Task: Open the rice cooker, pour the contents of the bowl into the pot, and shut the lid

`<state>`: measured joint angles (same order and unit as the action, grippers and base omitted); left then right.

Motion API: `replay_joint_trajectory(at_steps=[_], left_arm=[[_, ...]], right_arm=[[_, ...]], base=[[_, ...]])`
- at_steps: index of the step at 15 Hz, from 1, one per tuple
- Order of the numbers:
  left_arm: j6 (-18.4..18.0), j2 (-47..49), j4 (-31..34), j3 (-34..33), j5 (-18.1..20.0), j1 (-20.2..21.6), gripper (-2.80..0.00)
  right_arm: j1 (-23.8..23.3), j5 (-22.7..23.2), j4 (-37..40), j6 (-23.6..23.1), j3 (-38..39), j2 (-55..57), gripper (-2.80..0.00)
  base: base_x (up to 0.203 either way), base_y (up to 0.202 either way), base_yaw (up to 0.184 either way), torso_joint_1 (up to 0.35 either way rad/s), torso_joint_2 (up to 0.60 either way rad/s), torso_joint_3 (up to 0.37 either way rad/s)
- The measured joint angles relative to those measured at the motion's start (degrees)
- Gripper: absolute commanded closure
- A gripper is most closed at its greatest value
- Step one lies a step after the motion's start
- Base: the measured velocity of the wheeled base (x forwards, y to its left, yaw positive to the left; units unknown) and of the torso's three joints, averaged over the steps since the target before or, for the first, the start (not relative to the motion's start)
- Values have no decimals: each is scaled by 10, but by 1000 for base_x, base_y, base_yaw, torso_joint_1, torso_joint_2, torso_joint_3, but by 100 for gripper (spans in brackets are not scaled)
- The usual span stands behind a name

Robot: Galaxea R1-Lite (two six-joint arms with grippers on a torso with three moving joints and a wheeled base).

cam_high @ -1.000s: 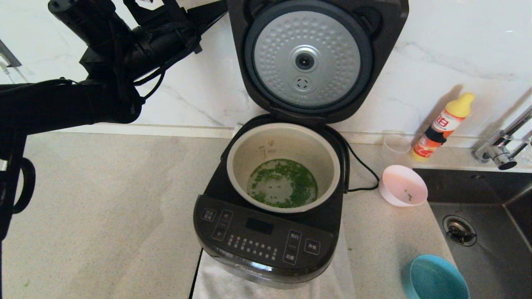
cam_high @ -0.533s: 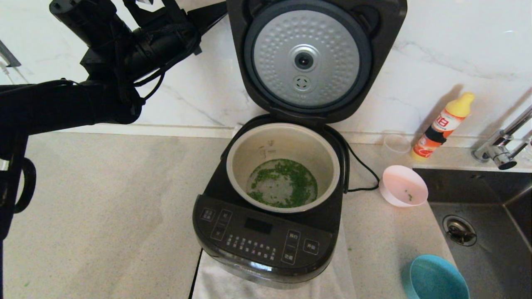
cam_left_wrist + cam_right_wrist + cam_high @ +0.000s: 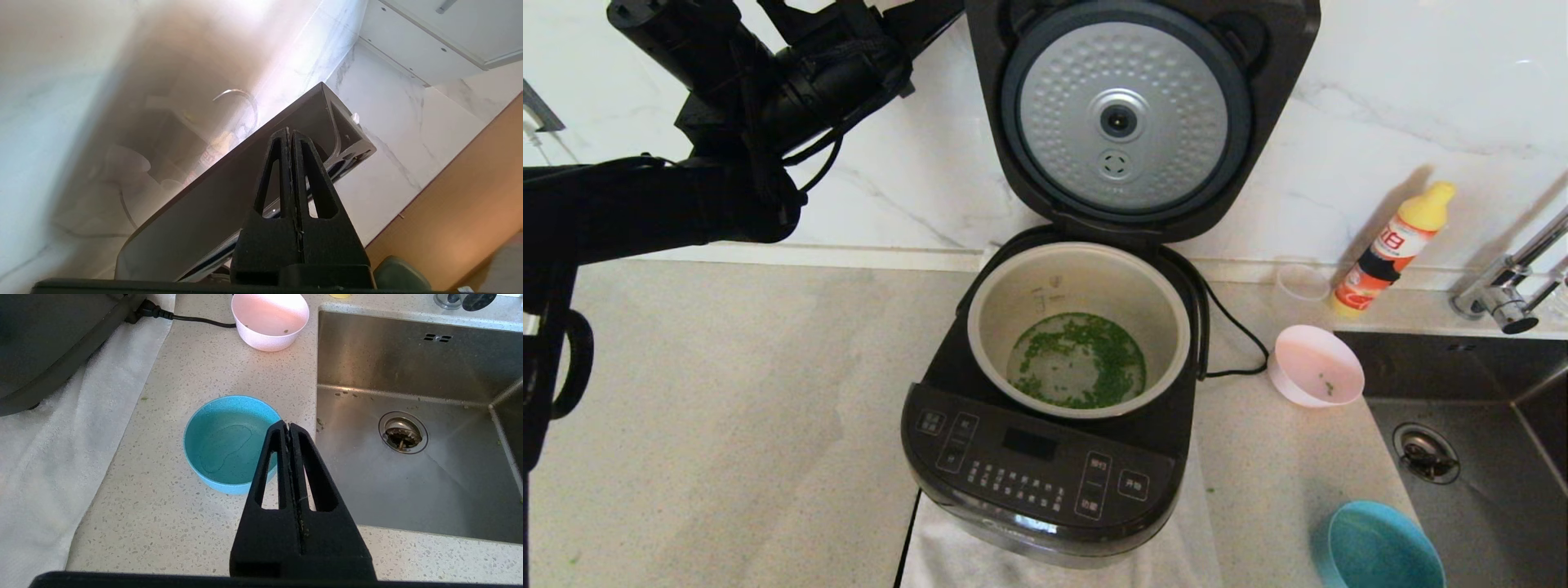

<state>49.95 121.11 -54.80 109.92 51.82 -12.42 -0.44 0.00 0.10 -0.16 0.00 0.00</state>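
The black rice cooker (image 3: 1037, 478) stands open on the counter. Its lid (image 3: 1127, 114) is upright, with the dimpled silver disc facing me. Scattered green bits (image 3: 1094, 359) lie in shallow water at the bottom of the cream pot (image 3: 982, 327). Right of the cooker sits the pink bowl (image 3: 1315, 367), upright, holding only a couple of green specks. My left gripper (image 3: 289, 131) is raised at the lid's upper left corner, shut, its tips by the lid's glossy outer face (image 3: 204, 196). My right gripper (image 3: 288, 425) is shut and holds nothing, hovering over the counter beside the sink.
A blue bowl (image 3: 229, 445) with a little water sits near the counter's front, next to the steel sink (image 3: 408, 375). A yellow-capped bottle (image 3: 1392, 249), a clear cup (image 3: 1303, 282) and a faucet (image 3: 1511, 294) stand at the back right. A white cloth (image 3: 947, 555) lies under the cooker.
My left arm has crept slightly up and to the left by the lid's corner. The lid stays upright; the bowls have not moved.
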Motion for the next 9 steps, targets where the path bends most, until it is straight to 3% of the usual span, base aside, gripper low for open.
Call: replay_joint_trajectory(at_steps=[4, 9], left_arm=[[27, -6, -12, -13, 78, 4, 0], [33, -22, -45, -54, 80, 19, 0]], right_arm=[[0, 0, 0, 0, 0, 0, 0], [0, 0, 0, 0, 0, 0, 0]], base=[[0, 0, 0, 0, 0, 0], [0, 0, 0, 0, 0, 0]])
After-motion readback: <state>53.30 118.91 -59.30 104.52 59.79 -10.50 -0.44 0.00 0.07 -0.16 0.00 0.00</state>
